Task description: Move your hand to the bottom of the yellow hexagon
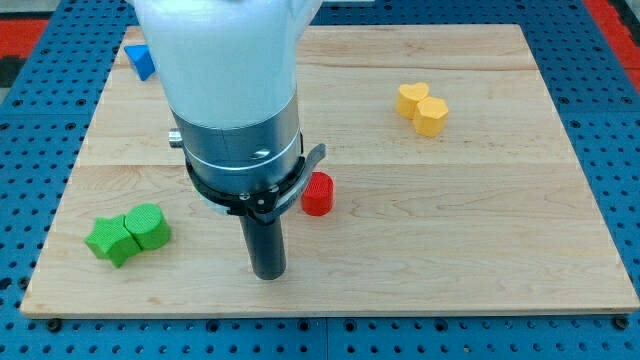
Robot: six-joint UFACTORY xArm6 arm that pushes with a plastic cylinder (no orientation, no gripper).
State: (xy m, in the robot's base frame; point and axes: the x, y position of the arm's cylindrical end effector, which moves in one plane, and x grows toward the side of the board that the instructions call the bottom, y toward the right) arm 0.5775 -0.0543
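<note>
Camera view: you've got my tip (268, 272) down on the board (480, 230), near the view's bottom, a bit left of centre. No gripper on this rig, just a straight dark rod, so nothing to open or close.

Yellow hexagon (432, 116) sits twd the view's top right, touching a yellow heart (411, 98) on its upper-left side. Tip is well apart from both, down and to the view's left.

Red cylinder (317, 193) stands just right of the rod, above the tip.

Two green blocks at the view's left: a star (111, 240) and a rounder one (148, 226), touching.

Blue block (140, 60) at top left, partly hidden by the arm; shape unclear.
</note>
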